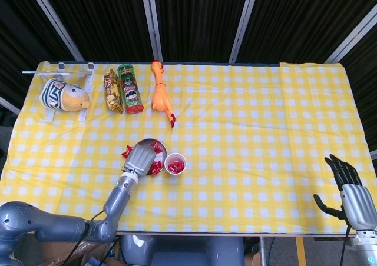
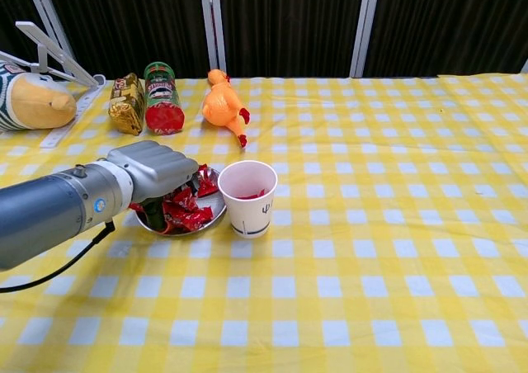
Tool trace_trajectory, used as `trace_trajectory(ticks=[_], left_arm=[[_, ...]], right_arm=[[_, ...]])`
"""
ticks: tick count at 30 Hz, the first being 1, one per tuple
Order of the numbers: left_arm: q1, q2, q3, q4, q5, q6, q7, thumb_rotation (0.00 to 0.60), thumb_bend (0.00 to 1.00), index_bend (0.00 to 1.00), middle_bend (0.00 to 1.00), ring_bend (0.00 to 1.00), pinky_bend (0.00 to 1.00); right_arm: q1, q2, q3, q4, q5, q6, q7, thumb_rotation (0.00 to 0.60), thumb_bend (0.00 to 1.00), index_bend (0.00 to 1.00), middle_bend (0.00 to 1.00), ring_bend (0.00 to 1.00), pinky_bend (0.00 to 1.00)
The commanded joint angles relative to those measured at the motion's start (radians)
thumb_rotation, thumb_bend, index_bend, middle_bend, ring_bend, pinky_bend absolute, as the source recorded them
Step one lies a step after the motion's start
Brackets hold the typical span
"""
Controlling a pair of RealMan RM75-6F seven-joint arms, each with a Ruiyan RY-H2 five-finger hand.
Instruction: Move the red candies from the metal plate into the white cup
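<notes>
Over the plate (image 2: 216, 217), the left hand (image 2: 157, 169) curls down among the candies (image 2: 186, 212), perhaps pinching one, with the cup (image 2: 247, 197) just to its right.

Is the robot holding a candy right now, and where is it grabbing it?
Cannot tell: the left hand covers the red candies, hiding its fingers. The right hand holds nothing.

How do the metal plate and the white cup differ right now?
The metal plate is flat, shiny and piled with red candies; the white cup stands tall, with only a little red showing inside. The left hand hangs over the plate and hides part of it, while the cup stands uncovered. Both sit side by side on the yellow checked cloth.
</notes>
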Motion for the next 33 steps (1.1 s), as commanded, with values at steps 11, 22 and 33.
trace_trajectory(ticks=[11,22,33], left_arm=[[0.008,0.114,-0.043,-0.149,0.051,0.066,0.005,0.600,0.39,0.53,0.62,0.91,0.95],[-0.006,0.194,-0.088,-0.285,0.076,0.103,0.019,0.600,0.39,0.53,0.62,0.91,0.95],[-0.069,0.117,-0.140,-0.291,0.047,0.099,0.049,0.600,0.39,0.54,0.62,0.91,0.95]], right_arm=[[-0.001,0.000,-0.001,0.000,-0.006,0.004,0.000,0.600,0.39,0.00,0.00,0.00,0.00],[-0.002,-0.001,-0.001,-0.002,-0.006,0.005,-0.004,0.600,0.39,0.00,0.00,0.00,0.00],[-0.002,0.000,-0.001,-0.002,-0.005,0.004,-0.001,0.600,0.39,0.00,0.00,0.00,0.00]])
